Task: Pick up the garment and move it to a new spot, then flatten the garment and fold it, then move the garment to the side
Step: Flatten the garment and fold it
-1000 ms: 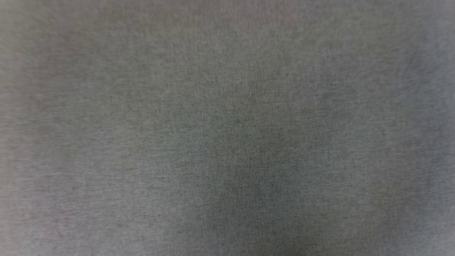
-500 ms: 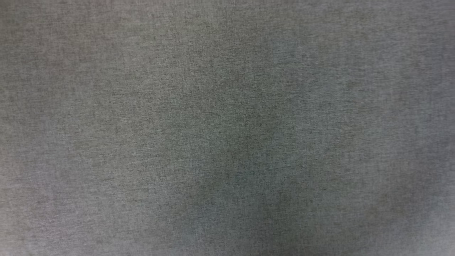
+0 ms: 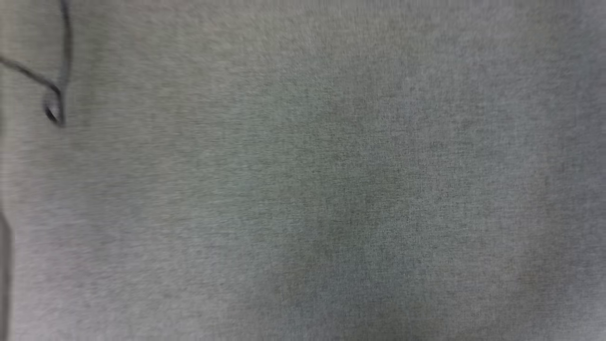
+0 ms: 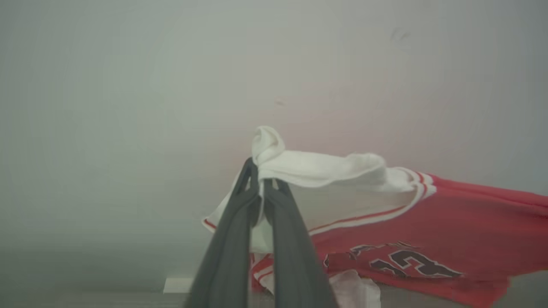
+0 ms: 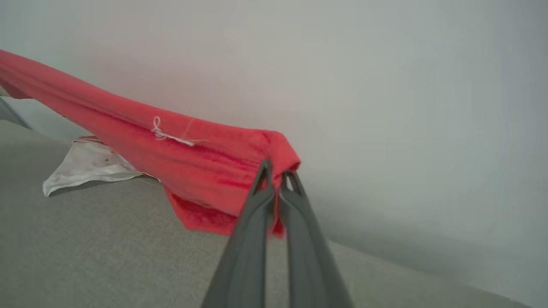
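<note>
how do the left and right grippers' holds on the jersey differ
The left gripper pinches the garment by its white sleeve; the right gripper pinches plain red cloth. White cloth bunches in a knob past the left gripper's tips; red cloth drapes over the right gripper's tips and hangs down. Both are shut on the garment.

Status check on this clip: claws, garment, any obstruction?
Left claw shut on garment, white sleeve end. Right claw shut on red edge. Garment strung between, lower part on grey surface. No obstruction seen.
</note>
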Available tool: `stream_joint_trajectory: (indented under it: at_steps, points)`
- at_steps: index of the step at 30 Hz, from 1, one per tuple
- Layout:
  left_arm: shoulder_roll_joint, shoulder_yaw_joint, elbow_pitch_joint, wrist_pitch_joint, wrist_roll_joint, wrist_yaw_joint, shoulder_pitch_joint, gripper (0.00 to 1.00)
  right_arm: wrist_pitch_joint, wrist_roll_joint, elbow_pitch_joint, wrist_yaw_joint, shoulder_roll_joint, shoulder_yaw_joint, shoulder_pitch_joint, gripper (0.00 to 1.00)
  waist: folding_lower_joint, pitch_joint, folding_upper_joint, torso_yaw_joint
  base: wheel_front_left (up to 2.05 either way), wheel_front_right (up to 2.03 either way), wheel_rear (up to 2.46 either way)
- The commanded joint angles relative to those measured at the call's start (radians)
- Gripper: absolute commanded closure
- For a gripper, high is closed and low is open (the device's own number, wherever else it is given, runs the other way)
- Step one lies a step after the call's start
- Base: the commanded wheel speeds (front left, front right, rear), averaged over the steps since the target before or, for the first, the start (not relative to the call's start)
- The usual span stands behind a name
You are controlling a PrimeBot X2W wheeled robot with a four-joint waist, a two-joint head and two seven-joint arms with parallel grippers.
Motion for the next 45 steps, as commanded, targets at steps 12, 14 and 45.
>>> stream_joint_trajectory:
  at_steps: [12, 14, 45]
  points:
    - [0.068, 0.043, -0.246, -0.033, -0.088, 0.017, 0.700, 1.00, 0.108, 0.178, -0.216, -0.002, -0.119, 0.087, 0.548, 1.00, -0.0001, -0.319, 0.0000, 0.028, 0.00, 0.00, 0.00]
    - [0.092, 0.052, -0.317, -0.032, -0.099, 0.039, 0.816, 1.00, 0.135, 0.186, -0.255, -0.002, -0.130, 0.083, 0.637, 1.00, -0.0001, -0.356, 0.0000, 0.026, 0.00, 0.00, 0.00]
    - [0.246, 0.094, -1.170, 0.319, -0.286, 0.426, 1.660, 1.00, 0.535, 0.001, -0.925, -0.002, 0.112, -0.430, 1.584, 1.00, -0.0001, -0.571, 0.0000, 0.084, 0.00, 0.00, 0.00]
